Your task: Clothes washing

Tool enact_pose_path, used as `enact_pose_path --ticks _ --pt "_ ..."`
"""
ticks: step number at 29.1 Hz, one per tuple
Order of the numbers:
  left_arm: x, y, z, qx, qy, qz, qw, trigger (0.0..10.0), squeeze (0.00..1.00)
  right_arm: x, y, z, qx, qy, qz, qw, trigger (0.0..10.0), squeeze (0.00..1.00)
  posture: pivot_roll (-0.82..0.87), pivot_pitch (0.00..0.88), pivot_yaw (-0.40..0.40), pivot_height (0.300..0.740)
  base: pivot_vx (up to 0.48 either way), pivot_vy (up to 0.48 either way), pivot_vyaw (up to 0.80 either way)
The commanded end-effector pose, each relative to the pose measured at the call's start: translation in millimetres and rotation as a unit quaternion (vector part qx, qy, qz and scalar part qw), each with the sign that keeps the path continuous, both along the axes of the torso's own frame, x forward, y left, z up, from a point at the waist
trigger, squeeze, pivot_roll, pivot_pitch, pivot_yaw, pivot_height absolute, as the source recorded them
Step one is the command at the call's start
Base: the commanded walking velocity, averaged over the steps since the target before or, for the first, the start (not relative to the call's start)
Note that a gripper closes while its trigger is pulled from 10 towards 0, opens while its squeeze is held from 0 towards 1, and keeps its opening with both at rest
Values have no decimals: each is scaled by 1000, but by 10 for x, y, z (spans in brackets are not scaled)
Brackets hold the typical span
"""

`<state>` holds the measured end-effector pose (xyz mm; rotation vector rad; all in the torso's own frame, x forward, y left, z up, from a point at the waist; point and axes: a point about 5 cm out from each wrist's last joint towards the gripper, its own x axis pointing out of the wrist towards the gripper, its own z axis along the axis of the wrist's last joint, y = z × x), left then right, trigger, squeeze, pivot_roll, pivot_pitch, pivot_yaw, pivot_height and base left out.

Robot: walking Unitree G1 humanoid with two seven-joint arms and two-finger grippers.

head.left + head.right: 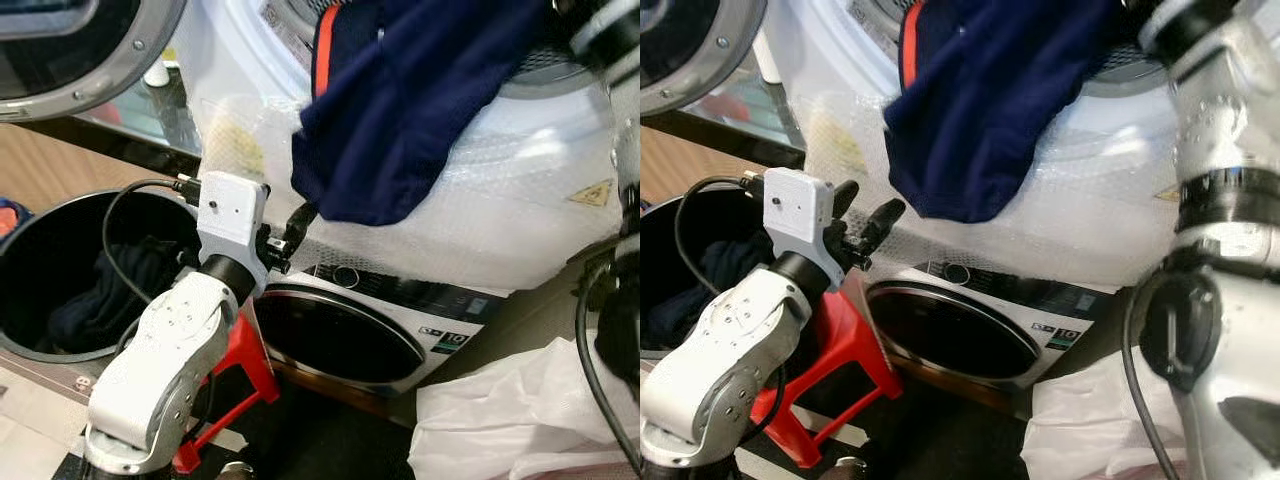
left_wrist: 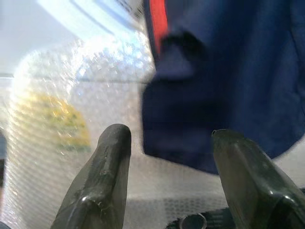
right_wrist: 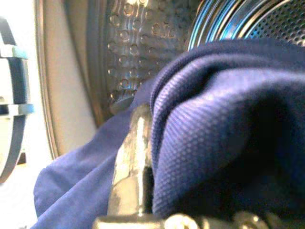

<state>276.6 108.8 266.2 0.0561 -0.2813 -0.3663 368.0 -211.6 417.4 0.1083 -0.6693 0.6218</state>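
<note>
I had the right gripper (image 3: 143, 157) clamped on the navy shirt (image 1: 420, 100), holding it up at the mouth of the upper drum (image 3: 143, 47) so it could be fed in; most of it hung down over the bubble-wrapped front (image 1: 520, 210). My left gripper (image 1: 290, 240) was moving just below the hem, jaws apart, ready to gather the slack. The right wrist view showed the perforated drum wall, which the eye views barely caught, while they showed more clothes in the dark tub (image 1: 60, 290) far left

The floor (image 1: 330, 440) bears a washing machine (image 1: 400, 330), a red stool (image 1: 240, 380) — and a white bag (image 1: 520, 420).
</note>
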Motion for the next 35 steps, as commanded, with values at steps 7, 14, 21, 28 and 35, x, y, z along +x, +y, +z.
enact_pose_path --ticks 7,14,21,28,35 --pt "178 125 87 1 -32 39 999 10000 0 -358 -148 -186 55 -25 0 998 10000 0 23 53 -38 740 0 0 0" --pt "341 207 117 7 -38 64 997 10000 0 -510 -96 -505 67 14 -4 998 10000 0 21 29 -19 740 0 0 0" --pt "414 298 73 9 -33 87 996 10000 0 -645 -11 -1038 78 73 -15 994 10000 0 26 20 -12 740 0 0 0" --pt "435 322 -93 15 -18 100 995 10000 0 -743 54 -1395 91 118 -44 988 10000 0 23 7 -10 740 0 0 0" --pt "412 358 -248 30 -16 106 994 10000 0 -864 284 -1606 128 139 -76 979 10000 0 13 0 -9 740 0 0 0"
